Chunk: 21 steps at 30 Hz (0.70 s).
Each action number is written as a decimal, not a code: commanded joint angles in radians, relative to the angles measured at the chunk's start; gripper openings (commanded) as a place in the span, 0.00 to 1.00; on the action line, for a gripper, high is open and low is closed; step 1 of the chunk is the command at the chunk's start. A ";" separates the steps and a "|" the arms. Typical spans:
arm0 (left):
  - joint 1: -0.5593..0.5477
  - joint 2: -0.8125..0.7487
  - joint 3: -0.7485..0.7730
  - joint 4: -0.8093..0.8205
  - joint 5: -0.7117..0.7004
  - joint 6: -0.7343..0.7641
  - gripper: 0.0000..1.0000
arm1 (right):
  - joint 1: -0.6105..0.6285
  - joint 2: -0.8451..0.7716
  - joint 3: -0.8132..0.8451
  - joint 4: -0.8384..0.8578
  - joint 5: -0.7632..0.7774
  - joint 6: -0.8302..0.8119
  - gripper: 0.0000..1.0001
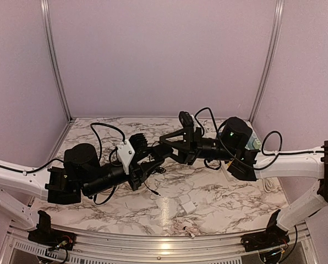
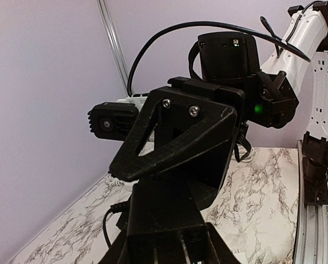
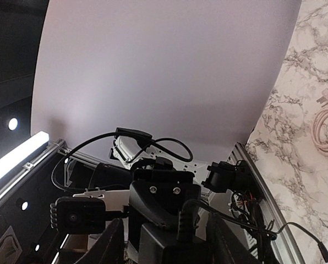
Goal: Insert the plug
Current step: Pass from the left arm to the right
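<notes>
A black plug block (image 2: 172, 217) with a black cable (image 1: 152, 190) is held in mid-air over the middle of the marble table (image 1: 219, 206). My left gripper (image 1: 148, 163) is shut on it from the left, its fingers (image 2: 219, 254) flanking the block. My right gripper (image 1: 165, 144) faces it from the right. Its fingers (image 3: 230, 242) stand either side of the same block (image 3: 169, 242), by the cable's strain relief (image 3: 184, 220). The two grippers are almost touching. No socket shows clearly.
A small white adapter (image 1: 187, 207) lies on the table near the front. A coiled white cable (image 3: 326, 129) lies at the right side, and a pale box (image 1: 255, 143) is half hidden behind the right arm. Purple walls enclose the table.
</notes>
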 commanded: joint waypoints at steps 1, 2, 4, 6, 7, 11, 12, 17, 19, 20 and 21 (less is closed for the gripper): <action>-0.007 -0.006 0.022 0.027 -0.031 0.019 0.08 | 0.008 0.005 0.030 0.062 -0.011 0.042 0.43; -0.007 -0.010 0.020 0.028 -0.034 0.021 0.09 | 0.009 0.005 0.027 0.065 -0.012 0.046 0.42; -0.007 -0.014 0.017 0.025 -0.041 0.024 0.08 | 0.008 0.005 0.021 0.077 -0.015 0.052 0.40; -0.007 -0.020 0.015 0.020 -0.047 0.025 0.09 | 0.010 0.006 0.014 0.088 -0.017 0.061 0.37; -0.007 -0.024 0.010 0.023 -0.050 0.026 0.08 | 0.011 0.007 0.009 0.097 -0.019 0.066 0.35; -0.007 -0.030 0.004 0.027 -0.059 0.029 0.08 | 0.011 0.013 -0.007 0.138 -0.026 0.090 0.18; -0.007 -0.030 0.006 0.026 -0.060 0.032 0.08 | 0.014 0.015 -0.010 0.149 -0.027 0.095 0.12; -0.007 -0.033 0.016 0.016 -0.068 0.035 0.19 | 0.017 0.023 -0.007 0.162 -0.034 0.101 0.00; -0.007 -0.038 0.014 0.019 -0.071 0.035 0.34 | 0.018 0.021 0.002 0.149 -0.035 0.092 0.00; -0.007 -0.040 0.012 0.022 -0.074 0.032 0.43 | 0.017 0.019 0.008 0.138 -0.036 0.085 0.00; -0.007 -0.044 0.007 0.026 -0.077 0.029 0.56 | 0.017 0.017 0.013 0.125 -0.038 0.076 0.00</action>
